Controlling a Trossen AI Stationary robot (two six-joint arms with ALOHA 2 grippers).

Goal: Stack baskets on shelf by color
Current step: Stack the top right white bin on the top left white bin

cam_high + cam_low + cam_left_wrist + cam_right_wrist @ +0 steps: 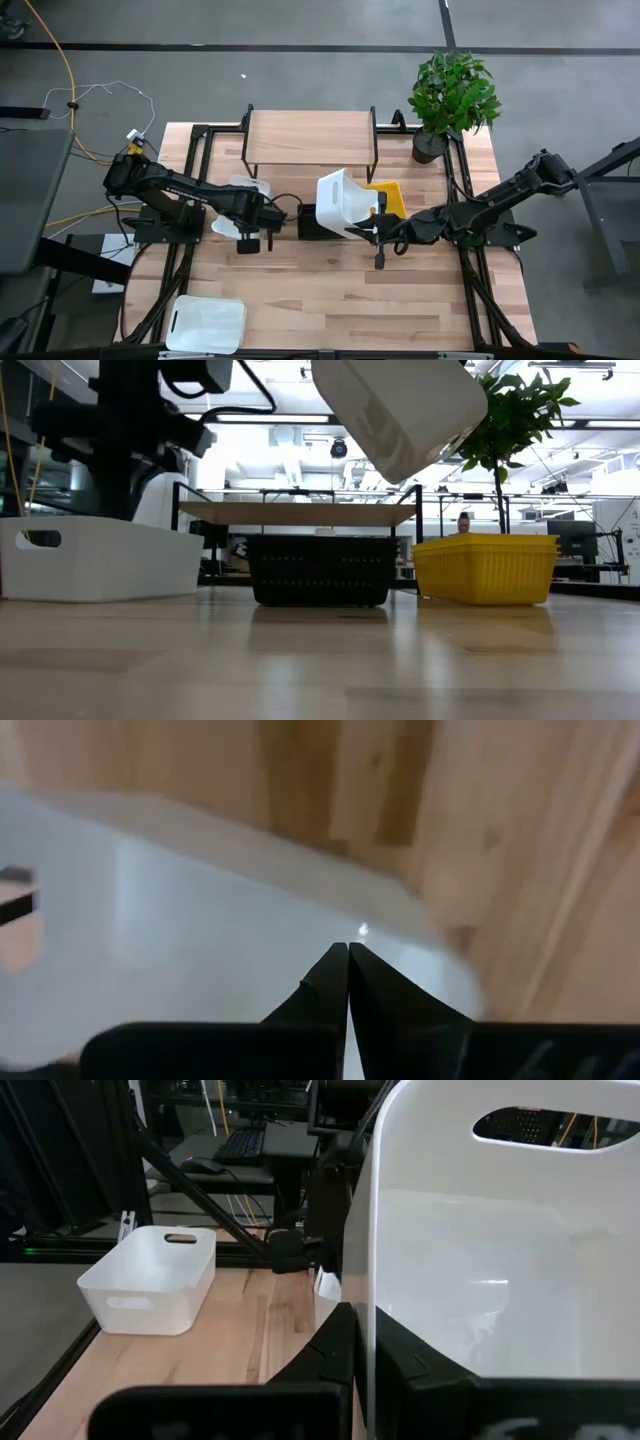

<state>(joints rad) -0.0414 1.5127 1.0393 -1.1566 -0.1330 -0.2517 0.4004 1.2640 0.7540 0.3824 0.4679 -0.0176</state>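
I've got the right gripper pinching a white basket's wall, tilted clear above the black basket, mid-tabletop before the empty shelf. The left gripper, pressed together, hovers over another white basket near the left edge.

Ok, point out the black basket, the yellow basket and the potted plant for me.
black basket (320, 568), low view, middle of its perforated front wall
yellow basket (486, 568), low view, middle of its front wall
potted plant (455, 90), high view, its leaves
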